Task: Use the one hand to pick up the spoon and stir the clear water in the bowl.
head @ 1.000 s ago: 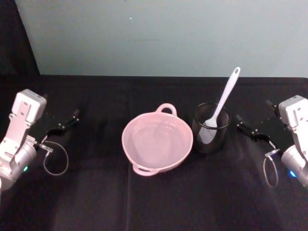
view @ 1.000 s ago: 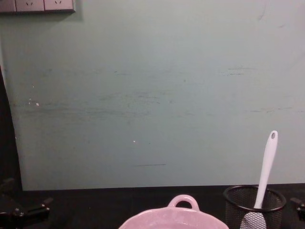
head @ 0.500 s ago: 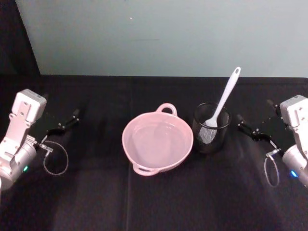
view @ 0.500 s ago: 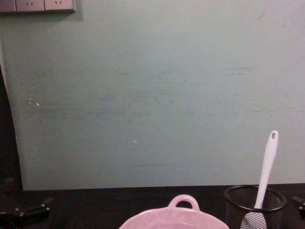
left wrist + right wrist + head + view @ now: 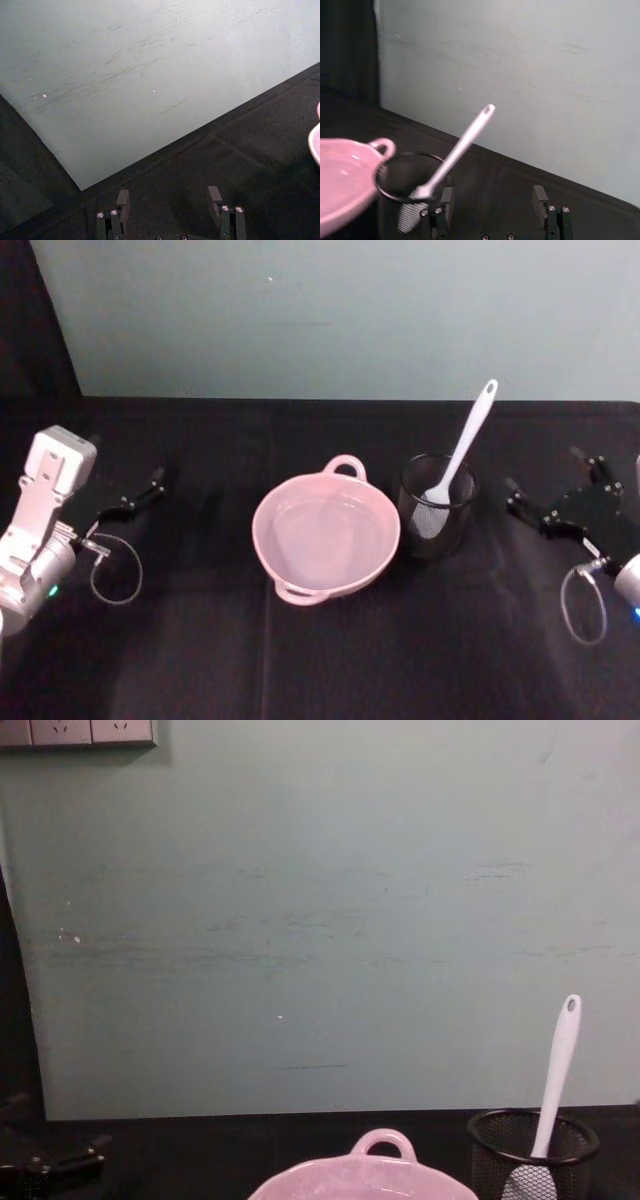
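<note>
Black-draped table (image 5: 330,670), pale green wall (image 5: 350,310) behind; left gripper (image 5: 169,200), right gripper (image 5: 493,196) at either side, fingers apart, holding nothing

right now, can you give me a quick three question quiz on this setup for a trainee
1. True or false: the spoon lies in the pink bowl.
2. The spoon's handle: A) lies flat beside the bowl, B) leans up out of the mesh cup, C) is held by a pincer.
3. What state are the left pincer and the right pincer in?
Key: 1 false; 2 B; 3 both open, holding nothing.
</note>
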